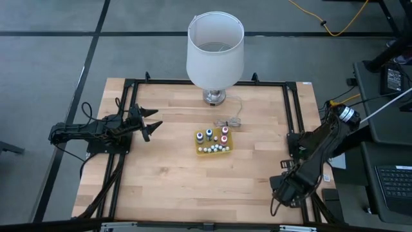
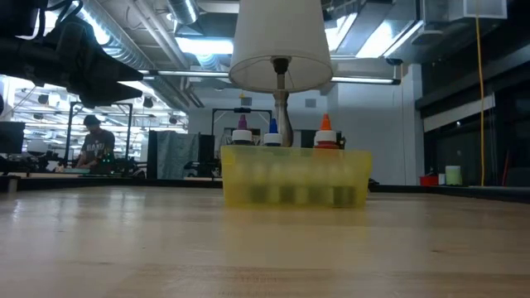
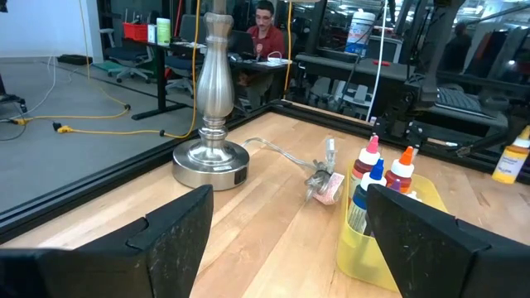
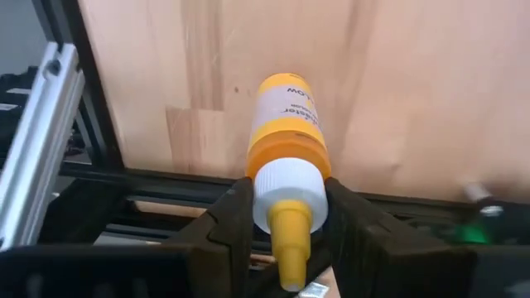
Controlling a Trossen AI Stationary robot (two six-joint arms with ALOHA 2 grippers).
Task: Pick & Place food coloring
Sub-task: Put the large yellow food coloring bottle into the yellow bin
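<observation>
A yellow-orange food coloring bottle [image 4: 288, 124] with a white cap and yellow nozzle sits between the fingers of my right gripper [image 4: 290, 203], which is shut on it. That gripper [image 1: 284, 184] points down near the table's near right corner. Several more small bottles [image 1: 212, 136] stand upright in the yellow tray [image 1: 201, 150] at the table's middle. The low view shows the tray [image 2: 296, 178] too, and the left wrist view shows its bottles [image 3: 374, 178]. My left gripper [image 1: 152, 122] waits open at the table's left, pointing level toward the tray. My right gripper pinches the bottle at its white cap [image 4: 286, 186], just above the orange shoulder, one finger [image 4: 236, 211] on each side. The fingers come from above, pointing steeply down. The nozzle points up toward the wrist and the body hangs below. Whether its bottom touches the table I cannot tell.
A lamp with a big white shade [image 1: 215, 48] stands at the far edge on a metal base [image 3: 211, 161]. Its clear cord and switch [image 1: 230, 120] lie between the lamp and the tray. A black frame rail [image 4: 166, 182] runs close under my right gripper.
</observation>
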